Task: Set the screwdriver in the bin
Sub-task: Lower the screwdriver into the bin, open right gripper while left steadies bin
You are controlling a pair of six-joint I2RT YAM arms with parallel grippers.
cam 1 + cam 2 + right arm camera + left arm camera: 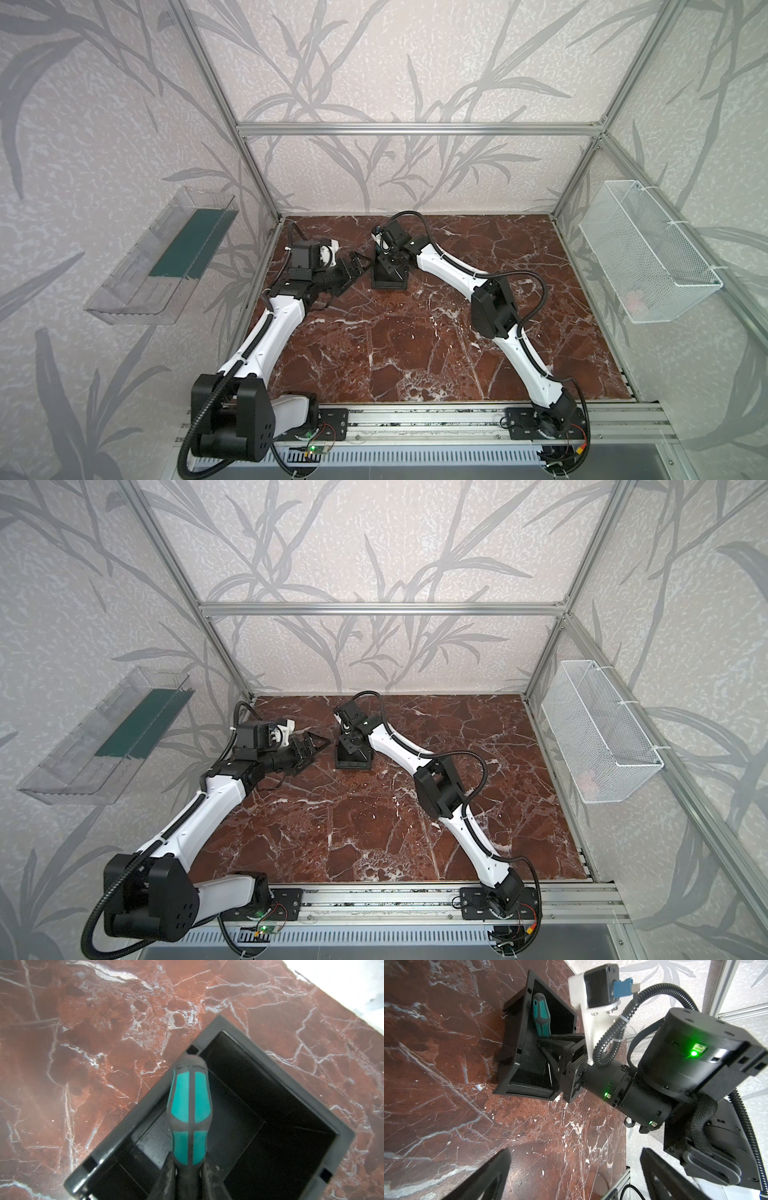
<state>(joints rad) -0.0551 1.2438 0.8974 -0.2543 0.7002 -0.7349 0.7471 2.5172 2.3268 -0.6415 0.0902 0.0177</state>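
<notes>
Right gripper [545, 1043] is reaching down into the bin [510, 1047], clamped on the screwdriver [540, 1016] at the neck, where the handle meets the shaft. The green-and-black handle lies inside the bin walls with its butt end close to one corner. The thin shaft sticks out past the other side of the fingers, also inside the bin. Can't tell if the handle is resting on the bin floor or hanging just above it; the right wrist view is too steep.

The bin sits on the red marble worktop [415, 340], towards the back and left of centre in both top views. Left gripper [356, 265] is just beside the bin's left side, jaws spread wide and holding nothing.

Off the worktop, there's a clear shelf [166, 257] on the left wall and a white wire basket [648, 257] on the right wall, both well apart from the bin. There's a faint pinkish blob in the basket, possibly an object.
</notes>
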